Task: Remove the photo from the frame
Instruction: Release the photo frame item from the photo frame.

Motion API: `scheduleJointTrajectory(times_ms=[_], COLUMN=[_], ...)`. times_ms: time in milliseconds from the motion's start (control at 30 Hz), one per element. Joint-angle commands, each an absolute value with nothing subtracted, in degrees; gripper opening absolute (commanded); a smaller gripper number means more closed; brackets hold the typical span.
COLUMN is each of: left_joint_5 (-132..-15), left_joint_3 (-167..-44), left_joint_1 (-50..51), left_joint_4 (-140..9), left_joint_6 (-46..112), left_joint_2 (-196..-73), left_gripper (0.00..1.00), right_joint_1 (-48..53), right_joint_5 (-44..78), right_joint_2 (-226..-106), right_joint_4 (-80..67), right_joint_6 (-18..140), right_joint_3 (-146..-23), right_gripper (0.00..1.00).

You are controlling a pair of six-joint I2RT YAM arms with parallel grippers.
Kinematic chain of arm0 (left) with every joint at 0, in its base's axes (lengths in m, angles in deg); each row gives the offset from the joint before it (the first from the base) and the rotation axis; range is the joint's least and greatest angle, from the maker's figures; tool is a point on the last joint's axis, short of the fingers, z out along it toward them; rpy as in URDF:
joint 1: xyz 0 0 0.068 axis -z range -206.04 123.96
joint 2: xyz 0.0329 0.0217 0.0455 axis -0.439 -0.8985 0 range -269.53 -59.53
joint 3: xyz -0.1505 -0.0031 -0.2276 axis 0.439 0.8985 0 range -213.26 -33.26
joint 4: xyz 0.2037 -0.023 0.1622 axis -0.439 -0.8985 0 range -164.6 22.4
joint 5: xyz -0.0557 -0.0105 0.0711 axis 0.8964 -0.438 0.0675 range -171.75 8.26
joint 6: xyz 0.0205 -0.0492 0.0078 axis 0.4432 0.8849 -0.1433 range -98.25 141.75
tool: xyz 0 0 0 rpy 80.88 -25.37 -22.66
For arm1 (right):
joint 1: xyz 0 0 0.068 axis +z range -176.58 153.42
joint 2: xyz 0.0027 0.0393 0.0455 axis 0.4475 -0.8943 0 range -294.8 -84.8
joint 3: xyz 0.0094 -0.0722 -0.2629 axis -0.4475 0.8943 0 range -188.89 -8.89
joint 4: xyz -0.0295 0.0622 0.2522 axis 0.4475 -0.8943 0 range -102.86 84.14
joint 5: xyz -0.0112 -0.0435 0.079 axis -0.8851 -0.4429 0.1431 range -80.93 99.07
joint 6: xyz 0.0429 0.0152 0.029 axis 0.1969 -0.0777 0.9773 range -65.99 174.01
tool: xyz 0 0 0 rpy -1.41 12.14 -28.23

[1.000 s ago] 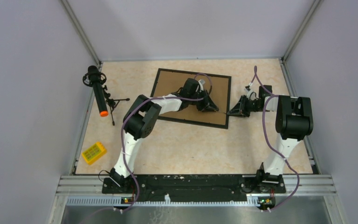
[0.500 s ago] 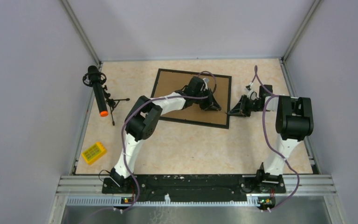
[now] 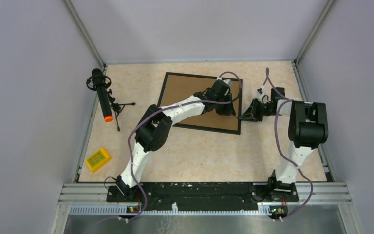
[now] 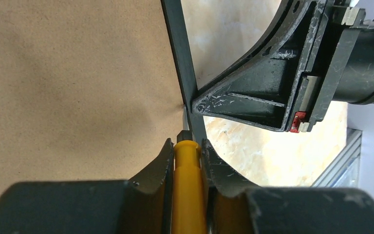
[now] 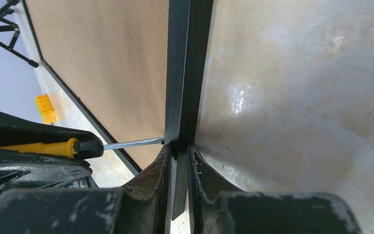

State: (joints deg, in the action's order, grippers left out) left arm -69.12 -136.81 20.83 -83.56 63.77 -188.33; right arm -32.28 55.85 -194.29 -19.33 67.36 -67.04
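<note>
The frame [image 3: 190, 95] lies face down on the table, brown fibreboard back [image 4: 78, 73] up, with a thin black border [image 4: 177, 48]. The photo is hidden under the back. My left gripper [image 4: 187, 142] is shut on a yellow-handled screwdriver [image 4: 189, 185]. Its metal tip [image 5: 131, 143] touches the inner side of the frame's right border [image 5: 185, 73]. My right gripper [image 5: 177, 146] is shut on that same border from the outside, at the table's level. In the top view the left gripper [image 3: 230, 108] and the right gripper [image 3: 244, 117] meet at the frame's right edge.
A black telescope with an orange tip [image 3: 102, 95] stands on a small tripod at the left. A yellow brick [image 3: 98, 159] lies near the front left. Walls close in the table on the left, back and right.
My left gripper has moved slightly right over the frame's back with the screwdriver, near the right border. The right gripper has stayed on the border.
</note>
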Motion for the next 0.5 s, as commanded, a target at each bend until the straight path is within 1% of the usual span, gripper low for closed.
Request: scheduleJointTrajectory(times_ms=[0,67,100,200,333,467], left_joint_5=[-62.62,-63.4,-63.77,-64.54,-65.9,-65.99], left_joint_3=[-140.52,-140.5,-140.37,-139.17,-135.86,-131.66], left_joint_1=[24.6,22.96,22.29,21.0,19.66,16.89], left_joint_4=[-76.92,-76.91,-76.98,-77.23,-77.52,-77.44], left_joint_6=[62.49,61.48,60.7,59.44,57.87,57.2], left_joint_2=[-185.6,-183.49,-182.15,-179.43,-176.29,-173.15], left_gripper=[0.0,0.0,0.0,0.0,0.0,0.0], right_joint_1=[-29.78,-30.38,-30.44,-30.11,-27.19,-22.82], right_joint_5=[45.2,44.18,43.38,41.15,35.94,29.7], right_joint_2=[-191.8,-188.91,-186.91,-182.77,-180.59,-180.2], right_joint_4=[-22.2,-23.29,-24.11,-25.31,-27.73,-28.73], right_joint_6=[63.21,63.02,62.53,62.26,62.25,61.77], right_joint_3=[-67.59,-67.89,-68.22,-68.84,-69.73,-68.96], right_gripper=[0.05,0.24,0.31,0.45,0.53,0.54])
